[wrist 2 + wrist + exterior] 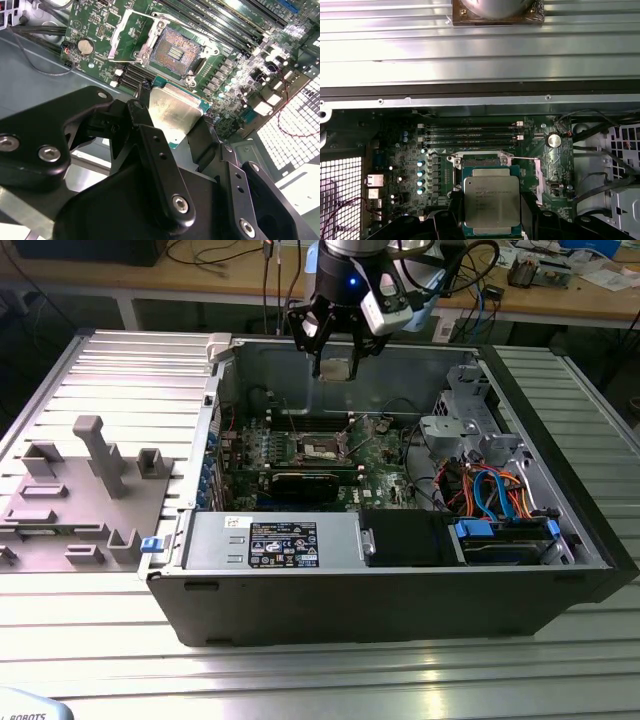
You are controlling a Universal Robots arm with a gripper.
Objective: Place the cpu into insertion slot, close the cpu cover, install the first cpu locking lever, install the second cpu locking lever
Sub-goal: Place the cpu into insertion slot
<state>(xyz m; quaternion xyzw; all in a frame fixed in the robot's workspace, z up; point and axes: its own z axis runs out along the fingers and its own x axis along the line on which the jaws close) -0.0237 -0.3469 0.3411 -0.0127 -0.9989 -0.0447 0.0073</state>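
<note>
My gripper [336,362] hangs above the open computer case, shut on the cpu [337,369]. In both wrist views the cpu [172,111] [491,201] is a flat square chip with a dull silver top, pinched at two opposite edges by the black fingers [141,120]. Below it on the green board lies the insertion slot [175,49] [320,447], uncovered, its dark contact field in sight. The cpu hovers apart from the slot and partly hides it in the first wrist view. The cpu cover [131,31], a silvery frame plate, stands swung open beside the slot.
The case walls [560,440] ring the board. A long black card [300,483] and a power supply [285,540] lie on the slot's near side, and a drive cage with blue and orange cables [490,490] stands at the exterior view's right. A grey fixture [90,480] sits left.
</note>
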